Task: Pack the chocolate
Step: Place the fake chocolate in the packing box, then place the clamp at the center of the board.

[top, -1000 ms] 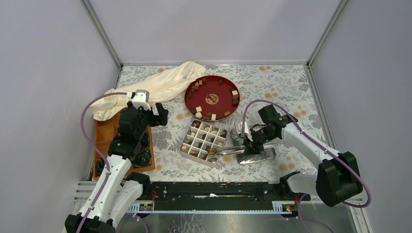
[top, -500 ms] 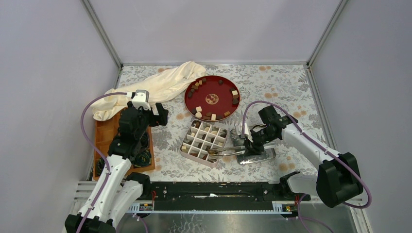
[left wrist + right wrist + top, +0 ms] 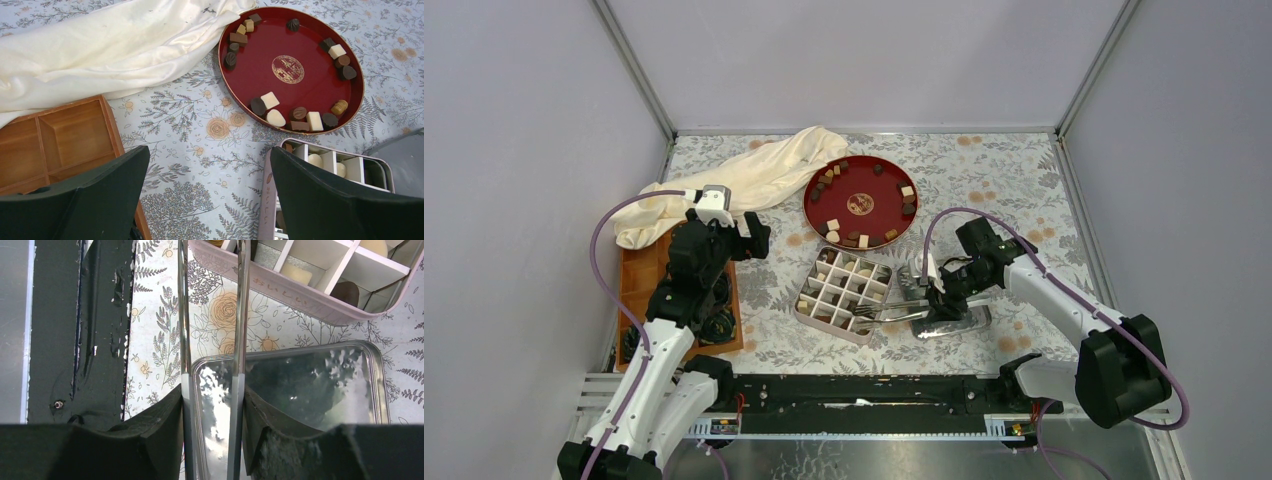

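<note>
Chocolate pieces (image 3: pixel 832 225), brown, tan and cream, lie round the inside of a red round tray (image 3: pixel 861 160). More sit in a white divided box (image 3: pixel 844 292) in front of it. My right gripper (image 3: pixel 932 300) is shut on metal tongs (image 3: pixel 889 312), whose tips reach over the box's near right corner. The right wrist view shows both tong arms (image 3: pixel 241 340) pressed between my fingers (image 3: pixel 165 425), with the tips out of frame. My left gripper (image 3: pixel 210 195) hangs open over bare cloth between a wooden tray (image 3: pixel 60 140) and the box (image 3: pixel 345 150).
A silver lid (image 3: pixel 954 322) lies under my right gripper, right of the box. A cream cloth (image 3: pixel 754 175) is bunched at the back left. The wooden tray (image 3: pixel 639 280) at the left holds dark coiled items (image 3: pixel 719 325). Walls close in three sides.
Almost nothing: the right gripper with the tongs has barely shifted by the box. The left arm has stayed still and open.
</note>
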Controlling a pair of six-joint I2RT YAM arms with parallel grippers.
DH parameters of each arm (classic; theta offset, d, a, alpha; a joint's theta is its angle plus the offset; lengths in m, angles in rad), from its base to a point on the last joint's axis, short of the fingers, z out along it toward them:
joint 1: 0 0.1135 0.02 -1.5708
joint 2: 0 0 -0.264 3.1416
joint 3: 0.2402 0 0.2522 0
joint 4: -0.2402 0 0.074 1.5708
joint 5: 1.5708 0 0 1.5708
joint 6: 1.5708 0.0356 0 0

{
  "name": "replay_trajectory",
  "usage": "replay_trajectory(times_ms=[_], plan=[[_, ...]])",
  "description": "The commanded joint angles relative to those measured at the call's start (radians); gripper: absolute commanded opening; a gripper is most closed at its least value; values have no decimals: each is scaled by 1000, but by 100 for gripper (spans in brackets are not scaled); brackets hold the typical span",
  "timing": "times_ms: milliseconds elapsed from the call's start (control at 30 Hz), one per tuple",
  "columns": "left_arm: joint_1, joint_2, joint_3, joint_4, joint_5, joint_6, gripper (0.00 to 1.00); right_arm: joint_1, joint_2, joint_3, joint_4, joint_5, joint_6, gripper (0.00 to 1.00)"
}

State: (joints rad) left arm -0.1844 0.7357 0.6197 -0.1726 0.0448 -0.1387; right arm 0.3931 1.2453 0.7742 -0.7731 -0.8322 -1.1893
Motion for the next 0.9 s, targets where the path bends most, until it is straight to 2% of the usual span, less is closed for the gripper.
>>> replay_trajectory(times_ms=[0, 367, 633, 867], plan=[[-6, -2, -10, 53, 9, 21, 99, 7, -30, 38, -7, -80, 5, 47], [-6, 0, -10, 53, 13, 19, 99, -99, -62, 77, 4, -231, 97, 46], [-6, 0, -11, 57, 31, 16, 99, -234, -97, 133, 57, -263, 298, 46], [-5, -2, -11, 59, 52, 11, 99, -368, -141, 97, 243, -223, 545, 46]])
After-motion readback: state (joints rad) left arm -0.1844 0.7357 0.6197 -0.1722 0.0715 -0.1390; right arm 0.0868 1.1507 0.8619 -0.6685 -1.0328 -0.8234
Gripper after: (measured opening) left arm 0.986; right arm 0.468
